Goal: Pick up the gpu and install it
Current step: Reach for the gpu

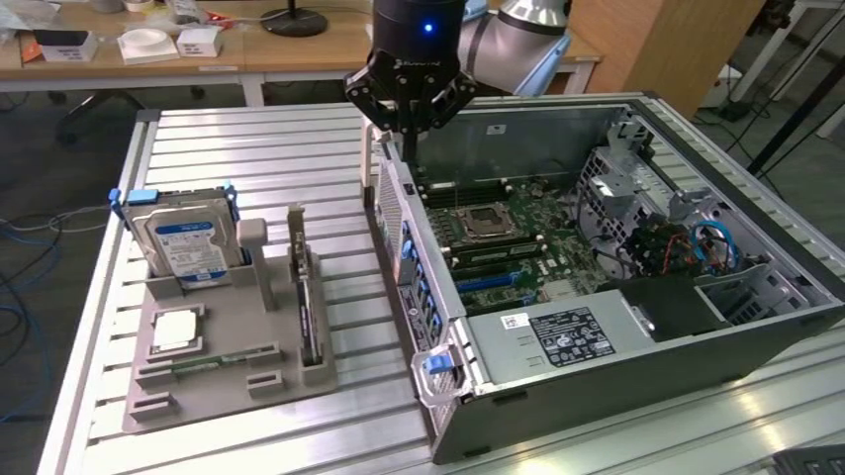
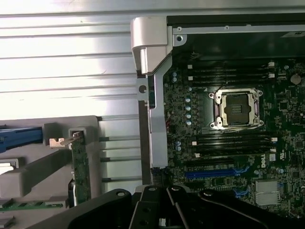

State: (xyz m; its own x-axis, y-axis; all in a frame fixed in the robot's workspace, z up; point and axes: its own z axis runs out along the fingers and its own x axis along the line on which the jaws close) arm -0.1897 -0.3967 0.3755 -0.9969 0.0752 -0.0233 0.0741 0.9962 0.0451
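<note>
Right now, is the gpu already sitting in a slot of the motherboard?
No, the gpu stands on edge in the gray holder outside the computer case, on the exterior view's left.

gpu [image 2: 81, 167] end hidden behind claw [image 2: 164, 211], claw fingertips cropped from wrist view

Black angular hand [image 1: 411, 124], glowing blue light [image 1: 425, 27], rounded silver-grey arm [image 1: 517, 40].
</note>
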